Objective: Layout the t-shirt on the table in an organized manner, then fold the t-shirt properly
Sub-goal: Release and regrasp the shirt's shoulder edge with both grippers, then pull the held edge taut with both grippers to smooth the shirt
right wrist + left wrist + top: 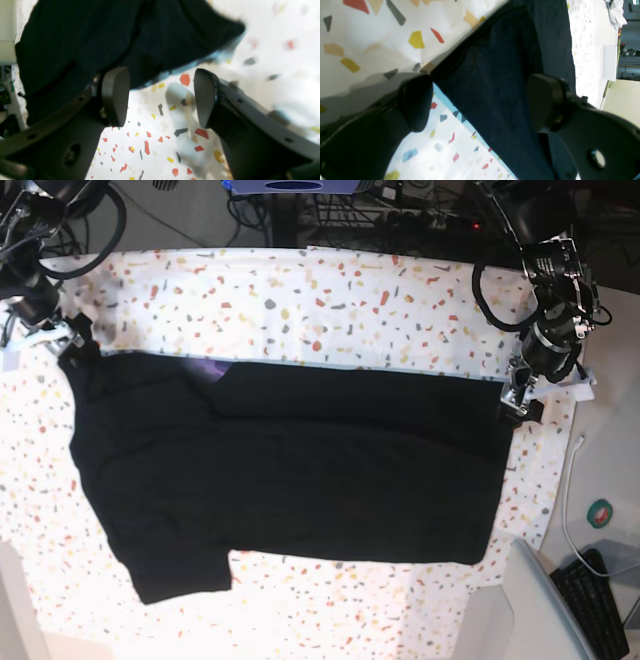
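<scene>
At the lower right of the base view lies a black keyboard point(598, 592), with a thin white cable point(570, 480) running above it beside a small green round object point(600, 513). Dark cables point(330, 210) tangle along the top edge.

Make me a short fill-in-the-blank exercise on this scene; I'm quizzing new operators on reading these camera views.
1. The t-shirt spread on the table is ____ in colour.
2. The jaws of the left gripper stand ____.
3. A small patch of ____ print shows near the shirt's top edge in the base view.
4. The right gripper holds ____.

Missing words: black; open; purple; nothing
</scene>
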You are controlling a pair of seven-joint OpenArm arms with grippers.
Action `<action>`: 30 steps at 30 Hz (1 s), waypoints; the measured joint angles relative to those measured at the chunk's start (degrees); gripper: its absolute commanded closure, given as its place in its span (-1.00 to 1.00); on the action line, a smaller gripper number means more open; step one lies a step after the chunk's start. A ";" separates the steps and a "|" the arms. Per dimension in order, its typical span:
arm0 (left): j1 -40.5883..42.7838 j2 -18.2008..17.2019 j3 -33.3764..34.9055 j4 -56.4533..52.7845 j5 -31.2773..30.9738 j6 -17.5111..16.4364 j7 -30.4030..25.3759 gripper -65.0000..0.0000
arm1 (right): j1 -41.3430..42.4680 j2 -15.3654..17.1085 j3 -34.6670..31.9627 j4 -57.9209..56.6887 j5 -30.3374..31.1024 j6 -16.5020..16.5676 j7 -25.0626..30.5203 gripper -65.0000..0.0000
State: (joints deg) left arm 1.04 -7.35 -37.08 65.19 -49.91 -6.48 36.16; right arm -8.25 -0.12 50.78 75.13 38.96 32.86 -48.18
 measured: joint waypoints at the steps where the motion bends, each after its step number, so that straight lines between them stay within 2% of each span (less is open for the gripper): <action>1: -0.74 0.15 0.00 -0.61 0.90 0.00 -0.17 -0.73 | 0.57 0.15 0.04 -1.40 -0.22 -0.20 0.00 -0.18; 4: -2.16 0.87 -0.39 -2.29 3.80 -0.28 -1.33 -0.73 | 2.34 0.20 1.20 -5.16 -0.28 -0.22 1.09 -0.18; 7: -2.16 1.51 -0.74 -3.28 4.00 -1.29 -2.56 -0.72 | 2.95 1.07 1.31 -8.68 0.04 -0.17 4.44 -0.18; 8: -2.19 1.46 -0.70 -3.52 4.00 -1.49 -2.45 -0.65 | 3.32 1.86 1.31 -10.23 0.59 0.37 4.79 -0.18; 10: -2.49 1.31 -0.61 -4.37 4.15 -1.25 -2.78 -0.26 | 5.03 3.93 1.38 -14.34 1.18 0.63 6.78 -0.18; 12: -2.91 1.27 -0.57 -5.49 4.50 -0.87 -2.29 0.32 | 7.04 5.92 1.40 -17.99 1.22 0.63 7.63 -0.16; 14: -3.32 1.31 -0.44 -6.84 4.50 -0.87 -1.55 0.95 | 7.78 7.02 1.44 -19.89 1.18 0.63 8.15 0.05; 18: -3.76 1.11 -0.59 -8.35 4.44 -1.07 -0.90 1.00 | 6.75 6.84 1.75 -20.63 0.90 0.61 7.96 1.00; 23: -3.04 0.39 -0.17 -7.54 4.59 -1.03 -0.33 1.00 | 6.40 6.80 1.73 -20.06 0.48 0.44 6.82 1.00; 30: 8.83 -1.07 -0.46 3.67 4.94 -0.70 1.18 1.00 | -3.56 6.01 1.14 -4.74 -0.07 0.61 -2.78 1.00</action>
State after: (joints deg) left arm 9.87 -8.43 -37.54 68.86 -44.97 -7.18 37.34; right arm -11.81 5.89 51.92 70.39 38.89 33.47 -50.96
